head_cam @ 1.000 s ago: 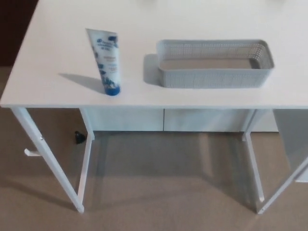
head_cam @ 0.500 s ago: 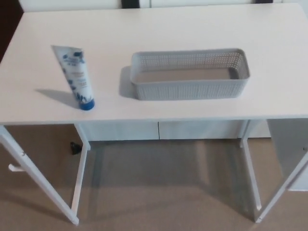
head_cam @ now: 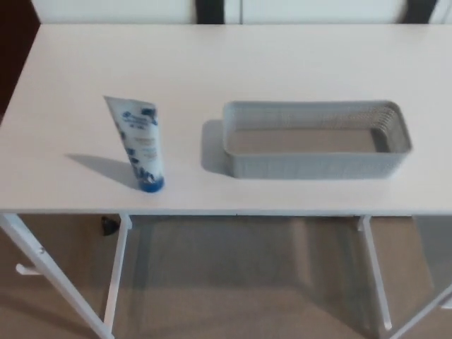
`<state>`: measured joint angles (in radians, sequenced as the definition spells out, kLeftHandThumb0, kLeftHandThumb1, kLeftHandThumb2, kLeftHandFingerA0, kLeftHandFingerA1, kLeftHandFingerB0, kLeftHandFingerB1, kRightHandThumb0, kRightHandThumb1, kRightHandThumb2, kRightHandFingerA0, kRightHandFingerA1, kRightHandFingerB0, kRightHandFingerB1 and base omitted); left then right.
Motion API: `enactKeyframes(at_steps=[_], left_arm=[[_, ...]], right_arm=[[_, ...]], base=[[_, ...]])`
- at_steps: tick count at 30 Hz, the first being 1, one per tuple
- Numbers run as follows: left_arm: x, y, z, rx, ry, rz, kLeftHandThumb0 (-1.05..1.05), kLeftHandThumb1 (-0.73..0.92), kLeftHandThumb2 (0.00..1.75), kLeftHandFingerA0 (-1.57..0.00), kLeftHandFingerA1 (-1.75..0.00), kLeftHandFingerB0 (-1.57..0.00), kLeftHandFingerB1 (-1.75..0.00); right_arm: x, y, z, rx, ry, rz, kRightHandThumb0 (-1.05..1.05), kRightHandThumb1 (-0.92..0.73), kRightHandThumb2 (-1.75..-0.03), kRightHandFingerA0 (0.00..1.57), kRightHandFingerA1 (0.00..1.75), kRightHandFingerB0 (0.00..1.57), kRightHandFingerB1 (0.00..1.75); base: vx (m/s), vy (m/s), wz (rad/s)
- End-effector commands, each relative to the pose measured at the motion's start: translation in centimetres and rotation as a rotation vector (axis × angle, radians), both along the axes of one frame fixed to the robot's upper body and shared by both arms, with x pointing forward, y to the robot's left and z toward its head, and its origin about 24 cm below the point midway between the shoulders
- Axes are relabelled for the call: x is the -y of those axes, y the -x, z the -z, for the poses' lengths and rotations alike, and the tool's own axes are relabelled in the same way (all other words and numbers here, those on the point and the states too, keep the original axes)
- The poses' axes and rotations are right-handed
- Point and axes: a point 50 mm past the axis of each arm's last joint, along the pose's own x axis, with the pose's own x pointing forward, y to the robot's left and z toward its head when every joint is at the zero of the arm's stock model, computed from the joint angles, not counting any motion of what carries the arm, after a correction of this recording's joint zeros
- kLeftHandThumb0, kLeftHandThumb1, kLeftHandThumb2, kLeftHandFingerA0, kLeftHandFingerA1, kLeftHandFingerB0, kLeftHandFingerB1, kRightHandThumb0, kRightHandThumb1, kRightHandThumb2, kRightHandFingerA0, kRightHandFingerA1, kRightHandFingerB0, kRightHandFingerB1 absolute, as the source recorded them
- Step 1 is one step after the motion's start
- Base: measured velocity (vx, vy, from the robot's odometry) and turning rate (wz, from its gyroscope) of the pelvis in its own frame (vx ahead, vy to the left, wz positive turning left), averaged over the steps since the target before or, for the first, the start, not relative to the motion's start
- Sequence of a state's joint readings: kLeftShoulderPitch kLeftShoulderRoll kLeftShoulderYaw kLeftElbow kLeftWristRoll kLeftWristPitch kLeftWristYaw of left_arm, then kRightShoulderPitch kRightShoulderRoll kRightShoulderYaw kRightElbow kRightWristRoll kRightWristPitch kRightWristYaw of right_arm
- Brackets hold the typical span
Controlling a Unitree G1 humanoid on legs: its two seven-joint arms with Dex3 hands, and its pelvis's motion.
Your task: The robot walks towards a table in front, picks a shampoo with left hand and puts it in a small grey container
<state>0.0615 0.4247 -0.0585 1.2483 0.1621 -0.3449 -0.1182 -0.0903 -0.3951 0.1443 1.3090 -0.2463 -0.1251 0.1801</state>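
Head view (the only one supplied).

The white table (head_cam: pixel 282 63) fills the upper two thirds of the picture, its near edge running across below the middle. The shampoo tube (head_cam: pixel 141 152) stands upright on its blue cap, crimped end up, close to the near edge. The grey container (head_cam: pixel 314 166), a perforated basket, lies at 3 o'clock from the tube, apart from it, and looks empty.

Neither the left hand nor the right hand appears, so I cannot tell whether their fingers are spread or closed.

Assessment: the approach looks largely done, since the table sits close beneath the camera. The pick is not yet begun. The reach, the grasp with the left hand, the carry toward 3 o'clock and the release into the container are all outstanding.
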Motion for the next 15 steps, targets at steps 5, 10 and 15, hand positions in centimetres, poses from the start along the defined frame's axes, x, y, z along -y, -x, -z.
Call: enactKeyframes(at_steps=[5,10,15], left_arm=[[-0.32,0.3,-0.16,-0.017,-0.001,0.017,-0.4,0.57,0.73,-0.52,-0.48,-0.39,-0.43],[-0.4,0.1,-0.24,-0.008,-0.004,0.006,-0.32,0.64,0.59,-0.55,-0.39,-0.43,-0.35],[-0.38,-0.12,-0.27,-0.004,-0.004,0.01,-0.32,0.64,0.59,-0.6,-0.41,-0.42,-0.34]], right_arm=[[0.42,0.67,-0.05,-0.011,0.003,0.008,-0.35,-0.68,-0.6,0.63,0.48,0.49,0.4],[0.32,0.32,-0.1,-0.007,-0.001,-0.002,-0.36,-0.68,-0.61,0.63,0.49,0.49,0.4],[0.24,-0.06,-0.14,0.006,0.017,0.0,-0.36,-0.65,-0.6,0.63,0.44,0.5,0.38]], base=[[0.15,-0.07,0.12],[0.08,-0.219,0.19],[0.07,-0.081,-0.03]])
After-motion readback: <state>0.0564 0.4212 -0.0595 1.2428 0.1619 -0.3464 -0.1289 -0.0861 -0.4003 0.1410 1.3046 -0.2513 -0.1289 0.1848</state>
